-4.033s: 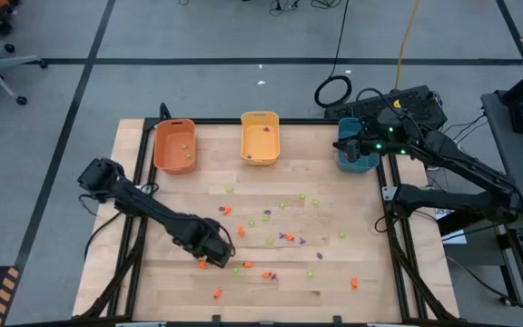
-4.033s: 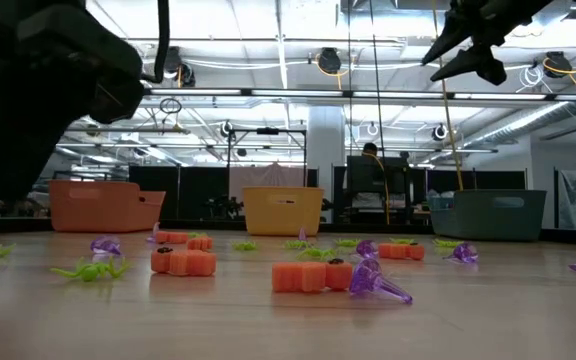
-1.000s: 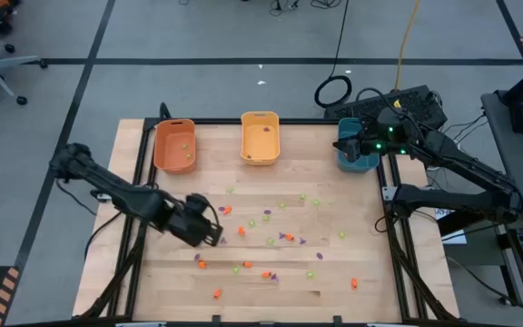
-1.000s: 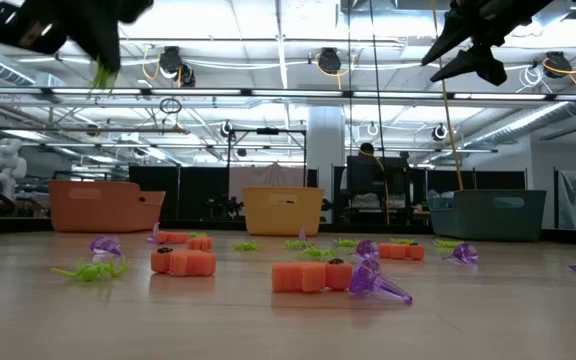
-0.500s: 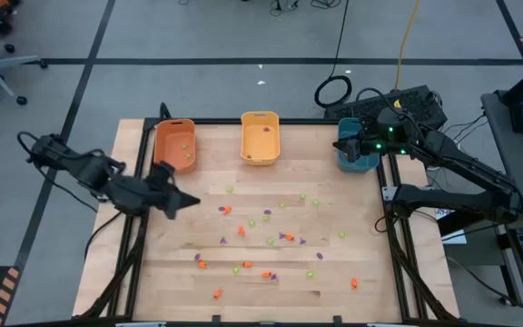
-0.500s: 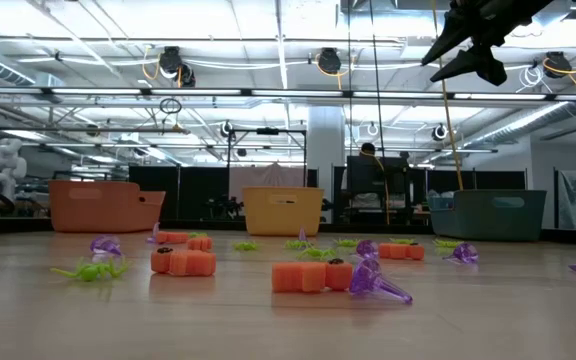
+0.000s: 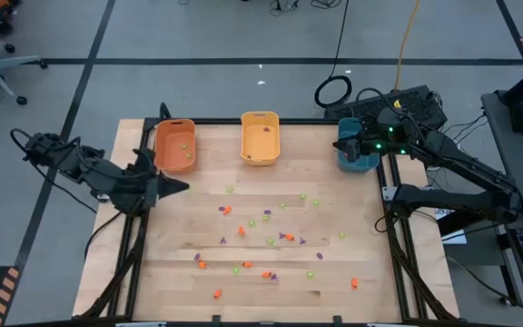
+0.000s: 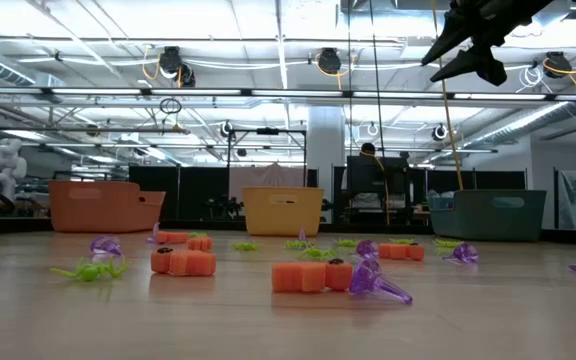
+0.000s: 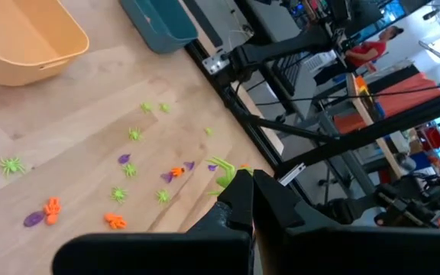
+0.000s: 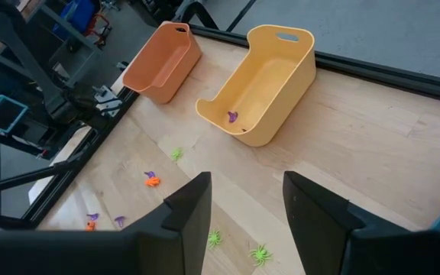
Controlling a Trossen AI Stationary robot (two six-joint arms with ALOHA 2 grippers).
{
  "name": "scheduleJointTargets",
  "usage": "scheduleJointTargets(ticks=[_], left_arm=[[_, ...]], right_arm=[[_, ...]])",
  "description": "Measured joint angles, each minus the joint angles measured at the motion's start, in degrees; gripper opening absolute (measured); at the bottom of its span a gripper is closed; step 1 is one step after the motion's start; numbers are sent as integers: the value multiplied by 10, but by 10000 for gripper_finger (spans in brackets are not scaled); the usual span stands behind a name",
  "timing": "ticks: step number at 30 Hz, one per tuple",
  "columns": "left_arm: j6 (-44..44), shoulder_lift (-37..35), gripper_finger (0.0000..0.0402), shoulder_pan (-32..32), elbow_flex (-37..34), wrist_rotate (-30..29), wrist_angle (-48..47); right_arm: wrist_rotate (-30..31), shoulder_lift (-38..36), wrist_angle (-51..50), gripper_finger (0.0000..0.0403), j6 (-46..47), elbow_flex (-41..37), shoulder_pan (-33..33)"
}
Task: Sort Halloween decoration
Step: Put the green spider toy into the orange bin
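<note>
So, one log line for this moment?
left pincer: shut on green trinket, near orange bin | right pincer: open, over teal bin

I saw three bins lined along the table's (image 7: 334,282) far edge: orange bin (image 7: 174,145) left, yellow bin (image 7: 260,138) middle, teal bin (image 7: 356,160) right, well apart.

A wooden table (image 7: 171,272) with bins and tiny toys

An orange bin (image 7: 174,145), a yellow bin (image 7: 260,138) and a teal bin (image 7: 356,156) sit along the far edge. Small orange, green and purple trinkets (image 7: 271,241) lie scattered across the middle.
</note>
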Motion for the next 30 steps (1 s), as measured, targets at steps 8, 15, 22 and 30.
scheduleJointTargets(ticks=[8,15,22,30], left_arm=[[42,6,0,0,0,3,11],[178,8,0,0,0,4,49],[290,8,0,0,0,4,54],[499,15,0,0,0,4,55]], right_arm=[[0,0,0,148,0,0,0],[0,0,0,148,0,0,0],[0,0,0,148,0,0,0],[0,0,0,148,0,0,0]])
